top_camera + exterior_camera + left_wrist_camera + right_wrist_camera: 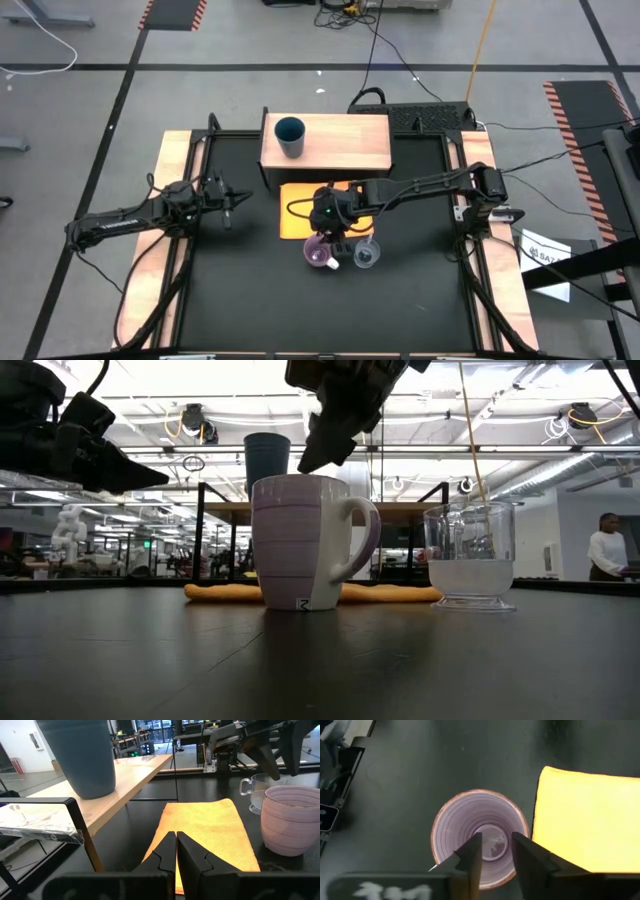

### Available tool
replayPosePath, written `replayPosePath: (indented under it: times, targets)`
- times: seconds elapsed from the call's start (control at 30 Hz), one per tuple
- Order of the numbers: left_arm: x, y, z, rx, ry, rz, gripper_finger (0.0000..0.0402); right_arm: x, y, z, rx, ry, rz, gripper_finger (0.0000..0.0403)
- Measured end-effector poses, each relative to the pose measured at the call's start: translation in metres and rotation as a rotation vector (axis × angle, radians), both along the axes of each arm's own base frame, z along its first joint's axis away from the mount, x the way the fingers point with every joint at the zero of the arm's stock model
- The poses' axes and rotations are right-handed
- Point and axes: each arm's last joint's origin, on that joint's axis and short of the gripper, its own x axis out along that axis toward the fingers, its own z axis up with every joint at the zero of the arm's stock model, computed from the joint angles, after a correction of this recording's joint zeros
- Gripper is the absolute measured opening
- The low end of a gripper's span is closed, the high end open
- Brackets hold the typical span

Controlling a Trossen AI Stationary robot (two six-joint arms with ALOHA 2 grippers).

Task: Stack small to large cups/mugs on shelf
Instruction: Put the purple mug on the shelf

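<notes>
Both arms are dark, slim, jointed links with black cables looped alongside. The right arm (430,185) is right of centre. The right gripper (493,851) has two black, wedge-shaped fingers (470,855).

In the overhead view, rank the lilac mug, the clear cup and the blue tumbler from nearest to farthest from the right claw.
1. Lilac mug: directly under the right claw, on the black table.
2. Clear cup: just beside the mug, toward the right arm's side.
3. Blue tumbler: farthest, up on the wooden shelf.
</notes>
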Motion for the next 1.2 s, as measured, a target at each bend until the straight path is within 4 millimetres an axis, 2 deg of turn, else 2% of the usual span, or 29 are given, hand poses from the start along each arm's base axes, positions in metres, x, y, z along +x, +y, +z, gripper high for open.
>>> replayPosePath:
  times: [0.2, 0.37, 0.6, 0.93, 1.2]
  targets:
    - [0.0, 0.0, 0.0, 0.0, 0.0, 0.0, 0.0017, -0.003, -0.008, -0.002, 0.014, 0.047, -0.043, 0.0144]
    - [0.0, 0.0, 0.0, 0.0, 0.0, 0.0, 0.0017, -0.007, -0.017, -0.005, 0.013, 0.097, -0.069, 0.0144]
    - [0.0, 0.0, 0.0, 0.0, 0.0, 0.0, 0.0017, -0.005, -0.026, -0.003, 0.002, 0.07, -0.072, 0.0145]
    - [0.0, 0.0, 0.0, -0.001, 0.0, 0.0, 0.0017, 0.008, -0.027, 0.017, -0.019, 0.011, -0.034, 0.0146]
    - [0.0, 0.0, 0.0, -0.005, 0.0, -0.001, 0.0017, 0.021, -0.026, -0.001, -0.023, 0.127, -0.019, 0.0146]
